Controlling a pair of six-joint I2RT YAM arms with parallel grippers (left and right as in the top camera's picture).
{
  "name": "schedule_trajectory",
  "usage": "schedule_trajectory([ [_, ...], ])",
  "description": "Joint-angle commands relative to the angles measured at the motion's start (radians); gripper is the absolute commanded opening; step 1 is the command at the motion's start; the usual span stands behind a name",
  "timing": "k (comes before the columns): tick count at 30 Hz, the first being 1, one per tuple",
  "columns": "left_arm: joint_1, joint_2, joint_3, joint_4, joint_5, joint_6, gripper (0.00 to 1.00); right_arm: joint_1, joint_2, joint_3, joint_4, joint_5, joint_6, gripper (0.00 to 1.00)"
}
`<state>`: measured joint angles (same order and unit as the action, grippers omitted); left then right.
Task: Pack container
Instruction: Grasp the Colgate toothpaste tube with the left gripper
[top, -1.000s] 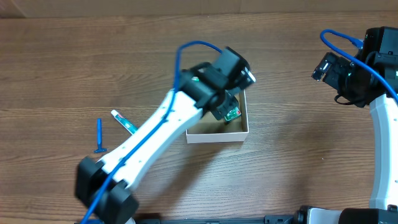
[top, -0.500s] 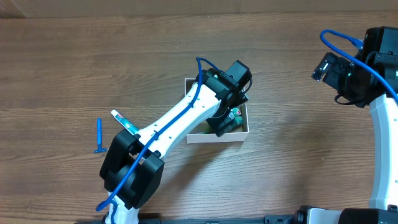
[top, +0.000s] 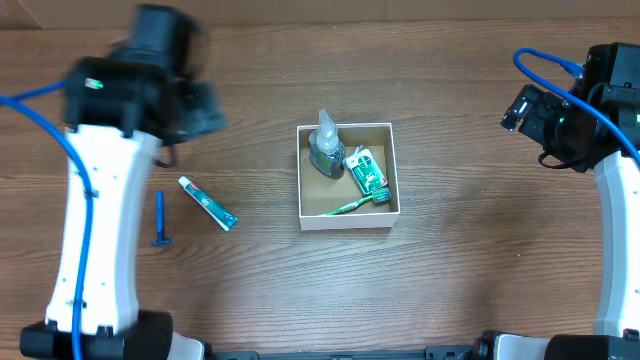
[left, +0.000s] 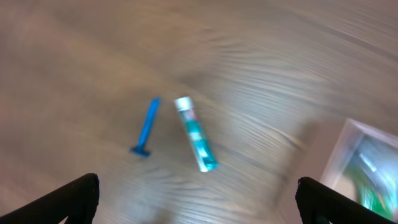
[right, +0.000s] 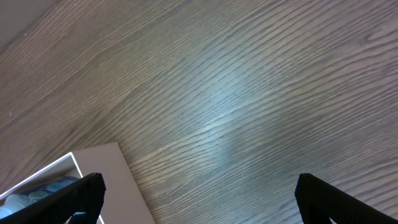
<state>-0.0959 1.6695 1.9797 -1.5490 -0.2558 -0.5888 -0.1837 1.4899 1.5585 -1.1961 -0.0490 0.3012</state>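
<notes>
White cardboard container (top: 348, 222), brown inside, lidless, left gripper (left: 199, 196) and right gripper (right: 199, 194) spread.

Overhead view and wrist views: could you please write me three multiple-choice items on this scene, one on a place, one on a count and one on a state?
1. Relative to the container, where does the toothpaste tube lie?
A. inside it
B. on the table, to its left
C. on its rim

2. How many things lie inside the container?
A. one
B. five
C. three

3. How is the left gripper?
A. open, holding nothing
B. shut on the tube
C. shut on the container's rim

Answers: 1 B, the tube rests on bare wood left of the container. 2 C, a clear bottle, a green packet and a green toothbrush. 3 A, its fingers stand wide apart with only table between them.
</notes>
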Motion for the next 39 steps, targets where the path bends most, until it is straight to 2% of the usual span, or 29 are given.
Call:
schedule_trajectory([
  [1, 0.155, 0.027, -0.206, 0.109, 0.168, -0.131, 1.00, -0.004, -0.006, -0.002, 0.006, -0.006, -0.009, 1.00],
  [5, 0.184, 0.069, -0.494, 0.304, 0.170, -0.111, 1.00, -0.003, -0.006, -0.002, 0.008, -0.006, -0.009, 1.00],
  [9, 0.182, 0.151, -0.663, 0.451, 0.229, -0.094, 1.00, -0.003, -0.006, -0.002, 0.005, -0.006, -0.009, 1.00],
  [14, 0.175, 0.276, -0.703, 0.552, 0.270, -0.022, 1.00, -0.003, -0.006, -0.002, 0.005, -0.006, -0.009, 1.00],
  [22, 0.174, 0.379, -0.703, 0.615, 0.270, -0.016, 0.99, -0.003, -0.006, -0.002, 0.004, -0.006, -0.009, 1.00],
  [24, 0.174, 0.378, -0.700, 0.616, 0.270, -0.015, 0.92, -0.003, -0.006, -0.002, 0.004, -0.006, -0.009, 1.00],
  [27, 0.174, 0.378, -0.699, 0.616, 0.262, -0.005, 0.63, -0.003, -0.006, -0.002, 0.004, -0.006, -0.009, 1.00],
  [29, 0.174, 0.378, -0.699, 0.616, 0.261, 0.009, 0.51, -0.003, -0.006, -0.002, 0.004, -0.006, -0.009, 1.00],
  [32, 0.174, 0.378, -0.689, 0.615, 0.250, 0.031, 0.35, -0.003, -0.006, -0.002, 0.004, -0.006, -0.009, 1.00],
  [35, 0.174, 0.378, -0.648, 0.582, 0.204, 0.033, 0.25, -0.003, -0.006, -0.002, 0.004, -0.006, -0.009, 1.00],
  [38, 0.174, 0.378, -0.580, 0.527, 0.184, 0.057, 0.04, -0.003, -0.006, -0.002, 0.004, -0.006, -0.009, 1.00],
  [39, 0.174, 0.378, -0.539, 0.498, 0.183, 0.064, 0.04, -0.003, -0.006, -0.002, 0.004, -0.006, -0.010, 1.00],
])
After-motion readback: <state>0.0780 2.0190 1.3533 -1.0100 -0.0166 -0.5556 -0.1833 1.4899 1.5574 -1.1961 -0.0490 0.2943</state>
